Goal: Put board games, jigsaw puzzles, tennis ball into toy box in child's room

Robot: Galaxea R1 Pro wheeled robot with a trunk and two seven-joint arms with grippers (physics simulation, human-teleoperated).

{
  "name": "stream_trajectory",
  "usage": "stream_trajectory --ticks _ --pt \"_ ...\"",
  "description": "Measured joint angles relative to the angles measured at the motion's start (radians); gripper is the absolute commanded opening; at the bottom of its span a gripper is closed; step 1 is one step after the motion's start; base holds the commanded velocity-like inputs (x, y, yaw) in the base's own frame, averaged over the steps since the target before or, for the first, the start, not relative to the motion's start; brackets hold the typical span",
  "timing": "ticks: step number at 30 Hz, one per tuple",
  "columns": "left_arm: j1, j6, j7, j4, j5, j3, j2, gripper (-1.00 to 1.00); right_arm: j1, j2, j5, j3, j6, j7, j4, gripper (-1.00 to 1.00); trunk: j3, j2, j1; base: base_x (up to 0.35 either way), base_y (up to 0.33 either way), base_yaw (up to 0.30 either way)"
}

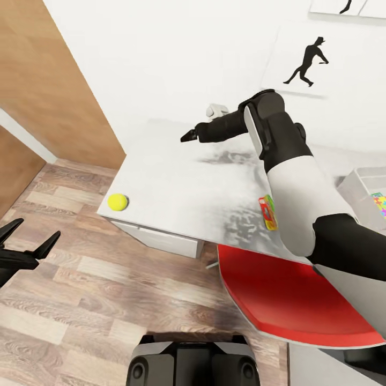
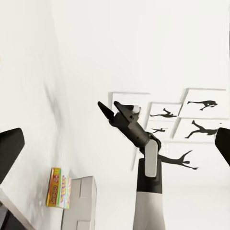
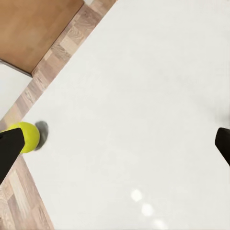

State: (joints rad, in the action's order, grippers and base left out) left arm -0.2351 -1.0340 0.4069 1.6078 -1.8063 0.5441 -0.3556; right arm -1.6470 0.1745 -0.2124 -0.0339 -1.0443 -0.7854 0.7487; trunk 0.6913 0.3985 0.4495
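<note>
Tennis ball (image 1: 117, 201) resting at the near left corner of the white surface (image 1: 177, 182), close to both edges, untouched and free of either arm. Well apart from the right gripper (image 1: 188, 136), which hovers above the middle of the surface with its dark fingers (image 1: 186, 138) narrowed to a point in the head view, spread wide open in the left wrist view; nothing between them. Seen from the right wrist as a yellow-green sphere (image 3: 28, 136) by the surface's edge, wood-plank floor (image 3: 21, 201) just beyond it. Left gripper (image 1: 28, 242) low at the far left over the floor, fingers spread wide and empty. A colourful board game (image 1: 268, 212) standing on edge near the front rim of the surface, beside the right arm's white forearm. Light-grey toy box (image 1: 358, 188) at the right, with a jigsaw puzzle (image 1: 379, 203) inside, bright pieces showing. Red chair seat (image 1: 289, 300) tucked below the front edge. Black silhouette print (image 1: 308, 61) on the white wall behind.
</note>
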Motion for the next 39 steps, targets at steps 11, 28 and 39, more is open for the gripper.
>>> stream_trajectory --ticks 11,28,39 --pt "0.007 0.000 -0.055 0.001 0.004 0.003 -0.008 1.00 0.019 0.000 0.110 -0.002 0.000 0.135 -0.001 1.00 0.000 0.000 0.000 0.000 0.000 0.299" --pt "-0.002 0.002 -0.129 0.000 0.002 -0.005 -0.004 1.00 0.057 0.000 0.153 -0.005 0.001 0.220 -0.001 1.00 0.000 0.000 0.000 0.000 0.000 0.300" --pt "-0.004 0.003 -0.145 0.000 0.002 -0.015 -0.003 1.00 0.114 0.000 0.153 -0.007 0.000 0.222 0.014 1.00 0.000 0.000 0.000 0.000 0.000 0.136"
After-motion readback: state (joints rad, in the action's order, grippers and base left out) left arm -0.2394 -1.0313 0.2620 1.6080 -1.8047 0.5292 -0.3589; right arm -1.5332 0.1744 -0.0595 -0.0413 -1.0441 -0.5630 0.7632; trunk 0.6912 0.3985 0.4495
